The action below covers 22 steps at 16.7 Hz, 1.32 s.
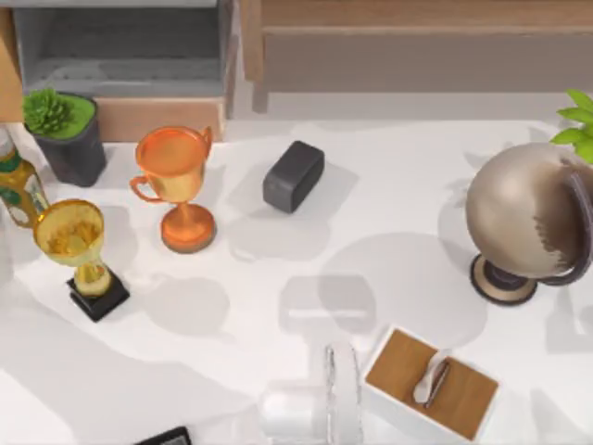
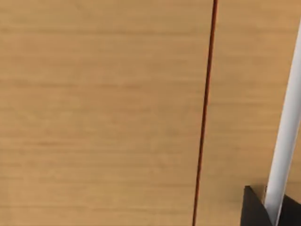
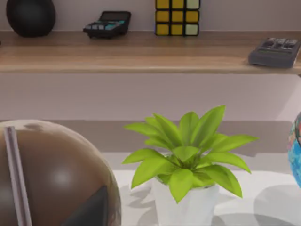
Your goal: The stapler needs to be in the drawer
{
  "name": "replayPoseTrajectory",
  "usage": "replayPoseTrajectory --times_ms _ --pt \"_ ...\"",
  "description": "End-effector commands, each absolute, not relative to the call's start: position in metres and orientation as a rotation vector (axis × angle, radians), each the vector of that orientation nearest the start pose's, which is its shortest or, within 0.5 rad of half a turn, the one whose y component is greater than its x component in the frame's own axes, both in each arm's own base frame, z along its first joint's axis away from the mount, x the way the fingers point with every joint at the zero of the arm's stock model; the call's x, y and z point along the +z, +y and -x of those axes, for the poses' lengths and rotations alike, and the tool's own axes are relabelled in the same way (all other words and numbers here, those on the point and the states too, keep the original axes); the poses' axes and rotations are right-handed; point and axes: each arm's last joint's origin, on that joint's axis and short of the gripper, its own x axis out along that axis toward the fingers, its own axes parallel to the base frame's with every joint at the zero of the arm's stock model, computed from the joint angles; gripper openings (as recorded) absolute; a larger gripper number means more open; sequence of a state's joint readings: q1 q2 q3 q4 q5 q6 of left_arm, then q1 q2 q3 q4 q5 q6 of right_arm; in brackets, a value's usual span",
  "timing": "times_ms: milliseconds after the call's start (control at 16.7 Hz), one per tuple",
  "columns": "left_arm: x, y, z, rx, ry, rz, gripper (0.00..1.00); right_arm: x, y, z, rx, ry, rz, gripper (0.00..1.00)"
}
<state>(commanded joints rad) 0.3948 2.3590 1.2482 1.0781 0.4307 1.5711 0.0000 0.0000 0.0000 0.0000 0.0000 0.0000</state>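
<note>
Presently, stapler (image 1: 165, 436): seen in the top view as a dark grey block in the upper middle of the worktop (image 1: 389, 213), in full view; not held
Drawer (image 1: 157, 117): at the far left; judged open, since the grey interior is exposed behind the tan front panel; well apart from the stapler
Left tool (image 2: 254, 212): a dark wedge is seen close against a wooden surface; whether it is spread or pressed together cannot be told
Right tool (image 3: 91, 209): a dark wedge is seen near the brown globe (image 1: 523, 213); its state cannot be told
Risk, wrong item: the slim black item at the near edge could be taken for the stapler; it lies farther from the drawer
Risk, edge: low, the stapler stands well in from the near edge
Risk, carry path: the orange trophy (image 1: 176, 185) stands near the path between stapler and drawer; a low carry could topple it or strike the front panel
</note>
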Motion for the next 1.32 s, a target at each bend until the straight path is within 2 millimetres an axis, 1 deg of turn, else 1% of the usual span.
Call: replayPoseTrajectory --times_ms 240,1020,1080,1320 --pt "0.0895 0.1737 -0.4392 -0.027 0.013 -1.547 0.0 0.16 -0.0012 -0.1057 0.0 0.0 0.0 1.0" --pt "0.0895 0.1737 -0.4392 -0.027 0.013 -1.547 0.98 0.16 -0.0012 -0.1057 0.0 0.0 0.0 1.0" --pt "0.0895 0.1737 -0.4392 -0.027 0.013 -1.547 1.0 0.16 -0.0012 -0.1057 0.0 0.0 0.0 1.0" --pt "0.0895 0.1737 -0.4392 -0.027 0.013 -1.547 1.0 0.16 -0.0012 -0.1057 0.0 0.0 0.0 1.0"
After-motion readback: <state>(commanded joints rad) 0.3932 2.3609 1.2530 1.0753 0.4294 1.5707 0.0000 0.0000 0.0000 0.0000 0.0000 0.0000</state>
